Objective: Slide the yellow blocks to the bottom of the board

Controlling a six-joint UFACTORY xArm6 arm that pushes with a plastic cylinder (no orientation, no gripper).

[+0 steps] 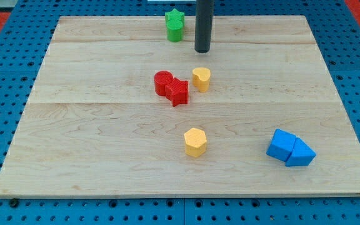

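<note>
My tip (203,50) stands beyond the far yellow block (201,79), apart from it; there are no jaws. The near yellow block (195,142) sits partway down; neither has reached the board's (92,156) near edge.

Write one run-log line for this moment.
my tip above upper yellow block, apart | lower yellow block mid-board | neither at bottom edge

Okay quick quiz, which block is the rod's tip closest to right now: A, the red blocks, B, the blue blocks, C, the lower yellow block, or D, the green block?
D: my tip sits near the view's top, just to the view's right of the green block, apart from it; the upper yellow block lies a little closer, toward the view's bottom.
</note>
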